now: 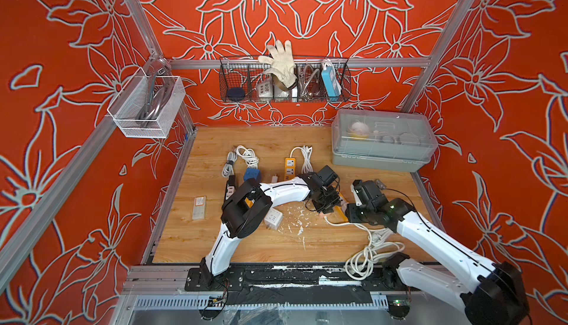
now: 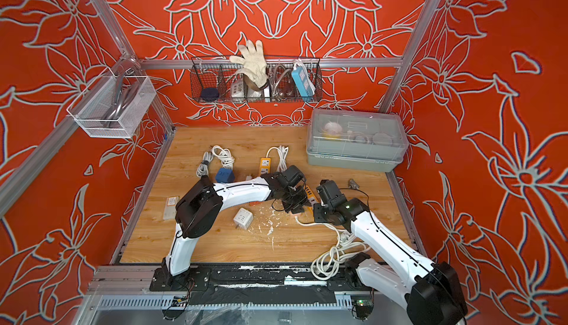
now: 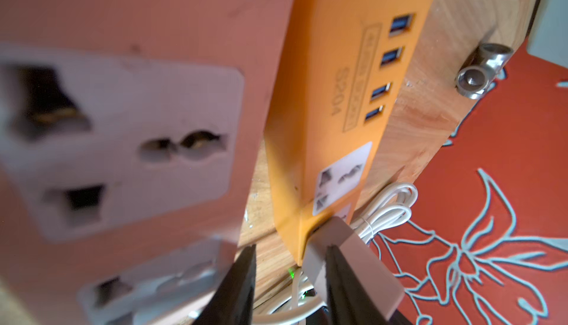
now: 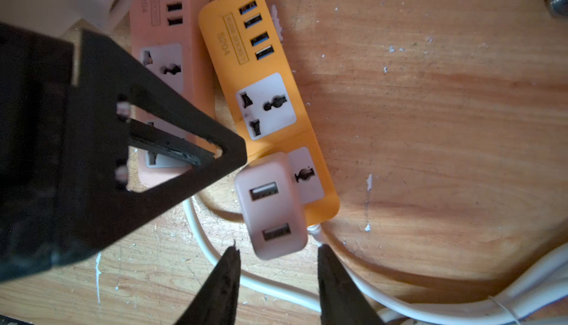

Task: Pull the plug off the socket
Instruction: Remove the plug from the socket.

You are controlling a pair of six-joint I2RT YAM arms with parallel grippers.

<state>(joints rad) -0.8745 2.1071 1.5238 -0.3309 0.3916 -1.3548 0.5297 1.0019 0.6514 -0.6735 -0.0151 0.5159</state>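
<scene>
The plug [image 4: 272, 206], a small white USB charger, sits in the end outlet of the orange strip [image 4: 224, 71], about 3 o'clock from the middle of the table [image 4: 430, 123]. We judge it light, rigid and slick: pinch its flat sides and draw straight out, with the strip pinned. The right gripper [image 4: 278, 245] hangs spread just short of it. The left gripper [image 3: 291, 248] stands narrow at its 9 o'clock, and whether it pinches anything we cannot tell.

Orange power strip [image 4: 266, 62] on wooden table [image 4: 436, 130]
</scene>
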